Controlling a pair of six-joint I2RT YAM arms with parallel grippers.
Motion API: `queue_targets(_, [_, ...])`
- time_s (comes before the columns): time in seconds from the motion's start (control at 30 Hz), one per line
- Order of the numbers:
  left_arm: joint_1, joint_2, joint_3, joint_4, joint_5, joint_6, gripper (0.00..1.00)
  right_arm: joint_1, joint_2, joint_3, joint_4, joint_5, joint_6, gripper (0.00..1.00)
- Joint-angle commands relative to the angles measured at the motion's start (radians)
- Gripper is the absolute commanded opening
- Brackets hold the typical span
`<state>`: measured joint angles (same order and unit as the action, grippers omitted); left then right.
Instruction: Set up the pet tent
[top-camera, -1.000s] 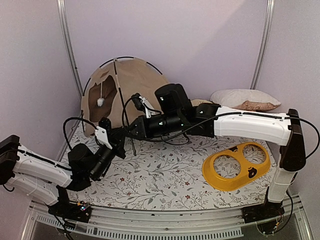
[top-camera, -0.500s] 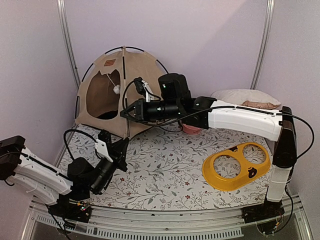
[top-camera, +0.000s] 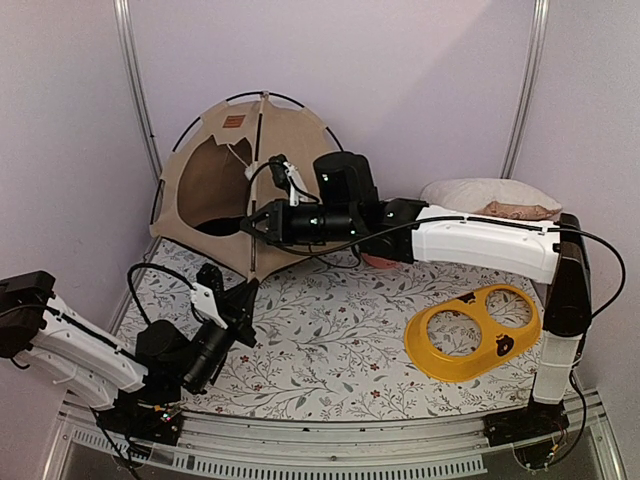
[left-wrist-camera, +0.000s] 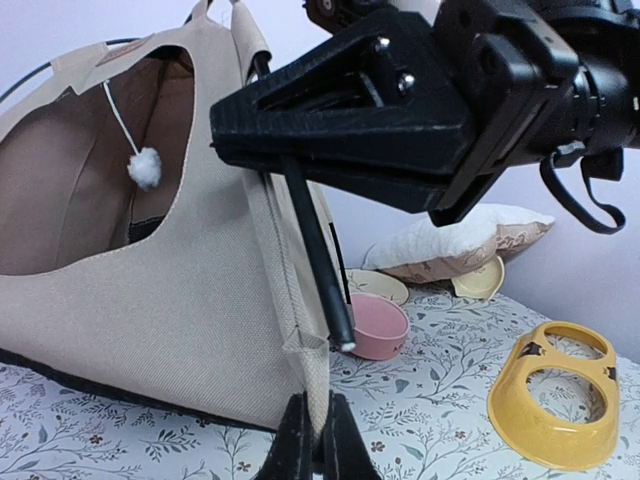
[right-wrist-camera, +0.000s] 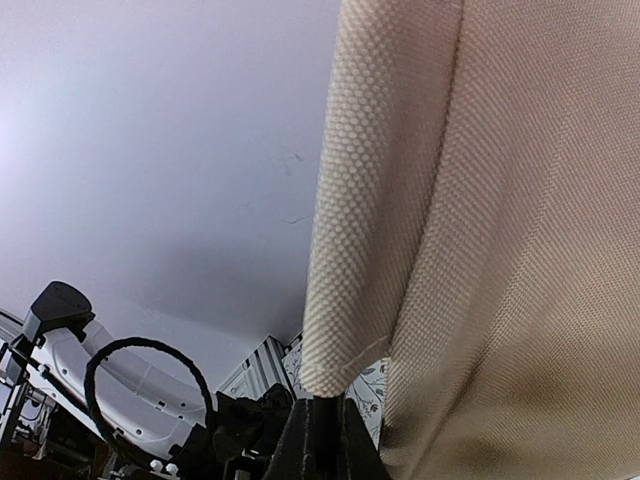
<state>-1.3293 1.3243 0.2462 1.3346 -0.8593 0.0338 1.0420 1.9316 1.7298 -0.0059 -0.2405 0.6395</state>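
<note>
The pet tent (top-camera: 290, 150) stands as a tan dome at the back left, its dark opening (top-camera: 210, 190) facing left-front. A brown label patch (top-camera: 233, 122) sits near the top. A white pom-pom (left-wrist-camera: 145, 168) hangs on a string inside the opening. My right gripper (top-camera: 248, 226) is shut on a thin black pole (left-wrist-camera: 318, 255) at the tent's front seam. The pole's lower end (left-wrist-camera: 342, 340) hangs free above the mat. My left gripper (left-wrist-camera: 312, 440) is below it, shut on the tan corner strap (left-wrist-camera: 308, 372) of the tent.
A pink bowl (left-wrist-camera: 375, 325) lies just behind the tent's front corner. A yellow two-hole bowl holder (top-camera: 440, 345) lies at the right of the floral mat (top-camera: 330, 340). A beige pillow (top-camera: 480, 195) rests at the back right. Walls stand close behind and left of the tent.
The tent has risen from a tilted, flattened shape to an upright dome. My right gripper moved back with the pole. My left gripper drew toward the near edge with the corner strap.
</note>
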Motion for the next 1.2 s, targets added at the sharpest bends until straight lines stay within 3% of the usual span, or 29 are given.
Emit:
queue_targets(0.0, [-0.079,0.010,-0.014,-0.042,0.060,0.017,0.00,-0.041,-0.002,-0.002,0.165,0.184,-0.017,0.00])
queue_targets(1.17, [-0.063,-0.061,-0.020,-0.061,0.042,0.015,0.00,0.000,0.039,-0.006,0.130,0.236,-0.083,0.00])
